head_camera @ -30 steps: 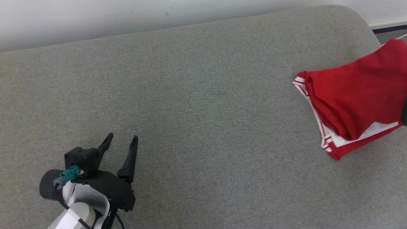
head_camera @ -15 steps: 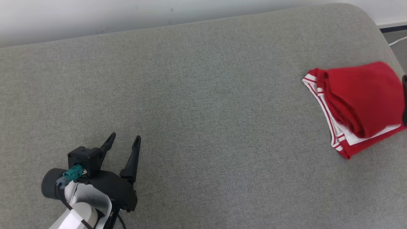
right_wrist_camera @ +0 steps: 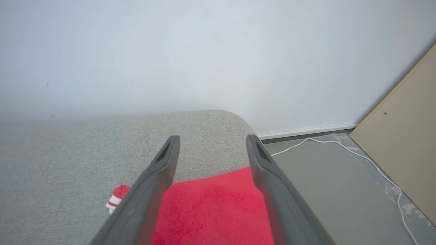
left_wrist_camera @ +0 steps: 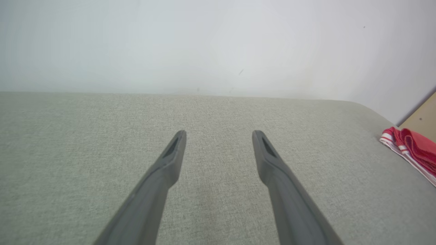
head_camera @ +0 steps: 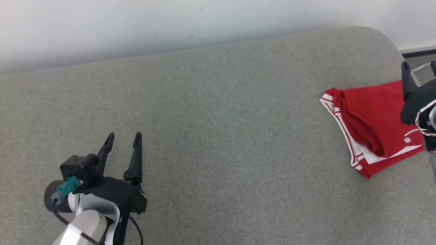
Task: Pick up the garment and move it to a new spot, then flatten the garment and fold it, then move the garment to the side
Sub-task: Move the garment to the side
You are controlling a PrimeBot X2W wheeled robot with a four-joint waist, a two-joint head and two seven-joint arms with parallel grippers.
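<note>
Garment: the red garment (head_camera: 374, 115) with white striped trim lay folded in layers near the right end of the grey padded surface (head_camera: 218, 136), close to its rounded far corner. A white panel peeked out beneath the top red layer.
Garment, left wrist view: the garment (left_wrist_camera: 414, 146) showed at the right edge, well apart from the left claw.
Garment, right wrist view: red cloth (right_wrist_camera: 211, 211) spread beneath the two fingers, and a bit of striped trim poked out left of the left finger.
Left claw: the left claw (head_camera: 123, 136) was over bare grey fabric at the lower left, fingers spread wide, with nothing between them (left_wrist_camera: 219, 133).
Right claw: the right claw (head_camera: 419, 66) stood at the right edge of the head view, over the right part of the garment. Its fingers were parted wide and gripped nothing (right_wrist_camera: 213, 138). Whether they brushed the cloth could not be told.
Surroundings: a pale wall (head_camera: 170, 20) ran behind the padded surface. Past its right end was a grey floor (right_wrist_camera: 323, 177) with a white cable (right_wrist_camera: 340, 143) and a tan board (right_wrist_camera: 402, 136).
</note>
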